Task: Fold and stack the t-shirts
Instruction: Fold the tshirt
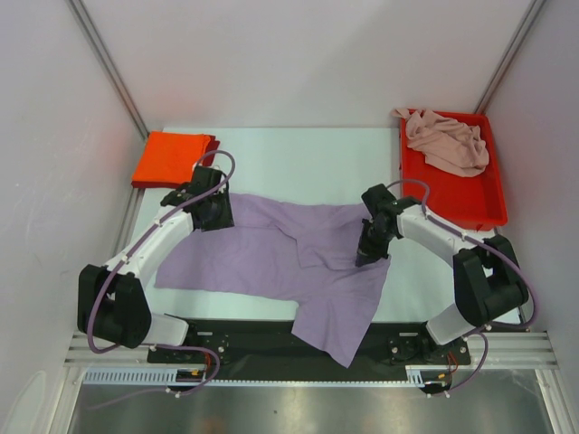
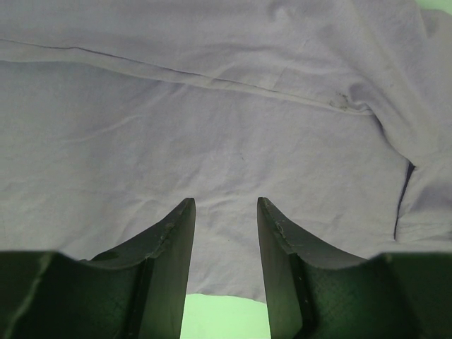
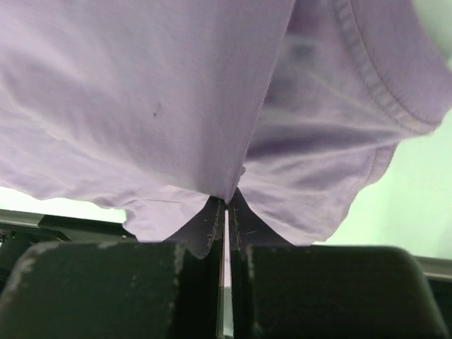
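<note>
A large lavender t-shirt point(image 1: 271, 253) lies spread on the table, and one corner hangs over the near edge. My left gripper point(image 1: 213, 212) stands open over its upper left edge. In the left wrist view the cloth point(image 2: 212, 106) lies under the spread fingers point(image 2: 226, 205). My right gripper point(image 1: 368, 253) is shut on a fold of the lavender t-shirt point(image 3: 141, 92) at its right side, and the cloth is pinched at the fingertips point(image 3: 226, 201). A folded orange-red t-shirt point(image 1: 172, 158) sits at the back left. A crumpled pale pink t-shirt point(image 1: 448, 140) lies in the tray.
A rigid red plastic tray point(image 1: 470, 199) stands at the back right, close behind the right arm. White walls enclose the table on three sides. A black rail with the arm bases runs along the near edge.
</note>
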